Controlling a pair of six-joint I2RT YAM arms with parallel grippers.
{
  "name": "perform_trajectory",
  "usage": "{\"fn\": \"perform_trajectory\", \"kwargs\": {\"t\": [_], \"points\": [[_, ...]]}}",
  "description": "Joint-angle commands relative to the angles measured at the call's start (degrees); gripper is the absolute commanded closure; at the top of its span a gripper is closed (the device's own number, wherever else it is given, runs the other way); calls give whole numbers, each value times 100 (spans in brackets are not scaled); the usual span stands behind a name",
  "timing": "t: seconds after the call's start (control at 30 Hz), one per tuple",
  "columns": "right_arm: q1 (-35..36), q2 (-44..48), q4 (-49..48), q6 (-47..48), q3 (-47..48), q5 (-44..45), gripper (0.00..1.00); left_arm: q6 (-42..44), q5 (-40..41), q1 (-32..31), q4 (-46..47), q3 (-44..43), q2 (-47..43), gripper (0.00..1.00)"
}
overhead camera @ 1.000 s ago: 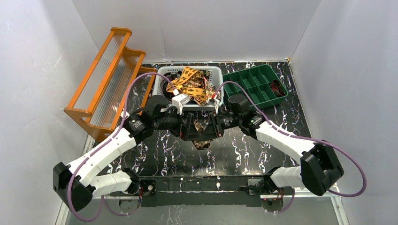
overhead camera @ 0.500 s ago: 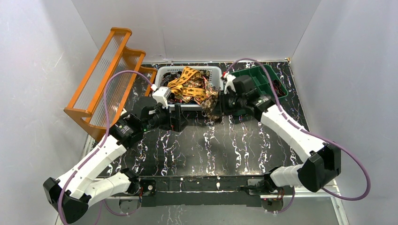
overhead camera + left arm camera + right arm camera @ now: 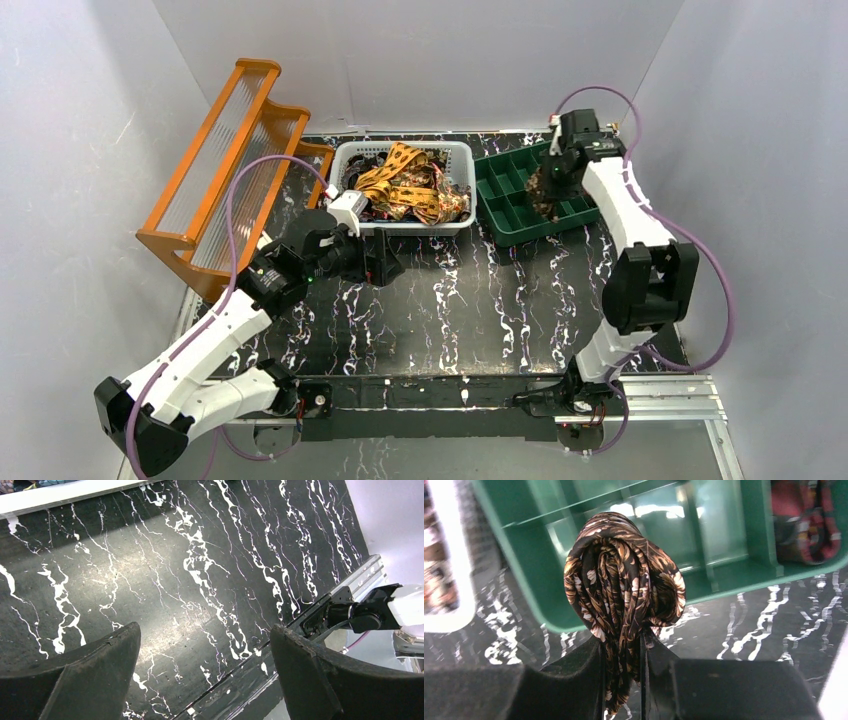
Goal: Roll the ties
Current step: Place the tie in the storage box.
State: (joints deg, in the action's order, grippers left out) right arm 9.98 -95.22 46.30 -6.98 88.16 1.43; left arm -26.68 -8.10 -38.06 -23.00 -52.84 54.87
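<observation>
Currently, your black marbled table (image 3: 450,310) carries an orange rack (image 3: 225,165) at upper left of the top view, a white basket (image 3: 405,227) of loose ties (image 3: 405,185) at upper centre, and a green divided tray (image 3: 505,215) at upper right. Your right gripper (image 3: 622,642) is clenched on a rolled brown tie (image 3: 621,575), holding it over the tray. Your left gripper (image 3: 205,630) stands spread wide, grasping nothing, over the table at centre left.

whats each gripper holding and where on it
Right gripper pinches the rolled brown tie by the roll's lower edge; left gripper is open, holding nothing.
</observation>
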Motion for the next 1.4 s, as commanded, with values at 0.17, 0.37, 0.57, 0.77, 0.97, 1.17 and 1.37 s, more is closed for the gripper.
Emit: {"fn": "perform_trajectory", "kwargs": {"t": [0.17,0.37,0.57,0.77,0.97,1.17,1.37], "points": [[-1138,-1035,543,1364,1376,-333,99,86,-457,21,103,176,-101,2],[-1406,-1526,689,1535,1915,-574,99,275,-541,23,33,204,-3,2],[-1415,-1859,748,1630,2000,-530,99,405,-646,18,32,154,190,2],[-1419,-2133,663,1611,2063,-355,99,474,-666,23,67,160,273,2],[-1437,-2240,609,1580,2020,-213,99,488,-644,19,113,219,261,2],[-1587,-2217,556,1497,2001,-306,99,547,-649,20,116,206,311,2],[-1694,-2184,513,1445,2140,-599,99,542,-673,20,168,216,349,2]]}}
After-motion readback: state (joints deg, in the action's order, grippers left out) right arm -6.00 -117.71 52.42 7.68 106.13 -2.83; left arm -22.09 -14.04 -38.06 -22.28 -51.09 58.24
